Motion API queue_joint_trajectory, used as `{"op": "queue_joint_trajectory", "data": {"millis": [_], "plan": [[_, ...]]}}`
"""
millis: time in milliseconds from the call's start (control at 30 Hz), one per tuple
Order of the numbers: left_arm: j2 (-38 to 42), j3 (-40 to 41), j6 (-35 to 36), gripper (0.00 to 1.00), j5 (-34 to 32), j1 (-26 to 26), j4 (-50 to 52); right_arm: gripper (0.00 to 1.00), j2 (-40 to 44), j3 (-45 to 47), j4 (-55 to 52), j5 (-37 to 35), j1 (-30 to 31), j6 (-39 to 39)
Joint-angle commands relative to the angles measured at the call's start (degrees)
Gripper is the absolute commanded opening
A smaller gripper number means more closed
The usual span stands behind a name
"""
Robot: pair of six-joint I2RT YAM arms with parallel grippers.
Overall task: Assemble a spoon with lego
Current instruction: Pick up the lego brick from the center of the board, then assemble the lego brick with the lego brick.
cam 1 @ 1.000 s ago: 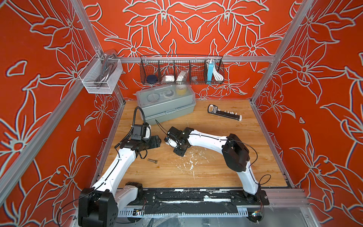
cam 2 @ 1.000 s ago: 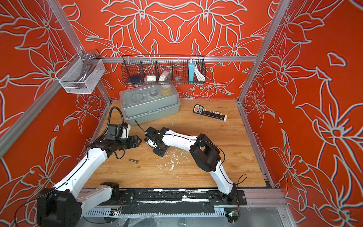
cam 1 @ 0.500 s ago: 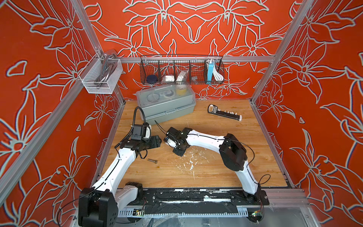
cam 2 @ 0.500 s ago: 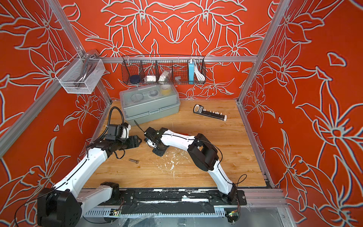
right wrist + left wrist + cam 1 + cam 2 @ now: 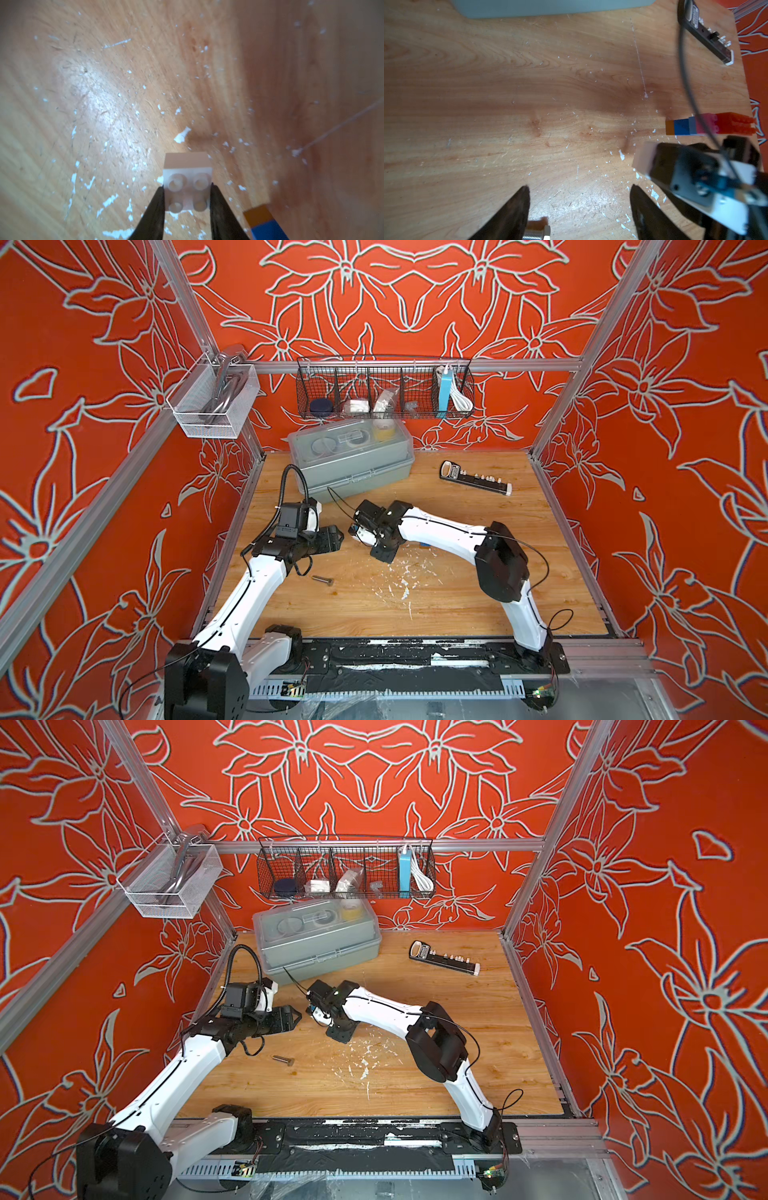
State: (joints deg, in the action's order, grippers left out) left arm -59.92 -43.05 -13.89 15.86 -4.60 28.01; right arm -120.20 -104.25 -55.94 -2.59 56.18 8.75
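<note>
1. Bricks of the task sit mid-surface. A white square four-stud plastic brick (image 5: 187, 166) is pinched by the right claw (image 5: 187, 188). Its two dark fingers (image 5: 158, 203) press the brick's opposite sides, and the studs face the wrist camera.
2. Whether the white brick touches the scratched wooden surface (image 5: 457, 593) or hangs just above it cannot be told.
3. Near that claw lies the partly built spoon (image 5: 708, 125), a narrow row of joined plastic bricks flat on the surface. It runs brown, dark blue, light blue, pink, then red, with the red studs pointing away from the brown end. It stands apart from the white brick.
4. Spread wide with nothing between its fingers, the left claw (image 5: 579, 189) hovers over bare wood and points toward the right claw.
5. A grey metal bolt (image 5: 323, 580) lies on the surface near the left arm, just beside one finger in the left wrist view.
6. White flecks (image 5: 405, 593) are scattered over the wood in front of the right claw.
7. At the rear stand a grey lidded plastic box (image 5: 353, 464) and a black power strip (image 5: 476, 479). A black wire basket (image 5: 384, 387) hangs on the back rail.
</note>
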Motion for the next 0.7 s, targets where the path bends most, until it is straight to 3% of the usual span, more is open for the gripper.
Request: {"op": "queue_joint_trajectory", "data": {"millis": [0,267,433,667], "plan": [[1.6,1.2,2.1,0.76,3.0,-0.4,-2.3,0.03,6.7,-3.9,-7.1,-2.4,-2.9,4.3],[0.1,4.5,2.5,0.77,5.0,-7.3,-11.0,0.04,15.5,-5.9,-15.3,0.7,-12.3,14.8],[-3.9,7.3,2.3,0.77,3.8,-13.2,-17.7,0.02,18.4,-3.9,-17.5,-1.2,-17.4,19.3],[-6.5,8.0,2.6,0.79,5.0,-14.3,-19.5,0.01,23.7,-2.5,-17.0,2.0,-21.4,23.9]]}}
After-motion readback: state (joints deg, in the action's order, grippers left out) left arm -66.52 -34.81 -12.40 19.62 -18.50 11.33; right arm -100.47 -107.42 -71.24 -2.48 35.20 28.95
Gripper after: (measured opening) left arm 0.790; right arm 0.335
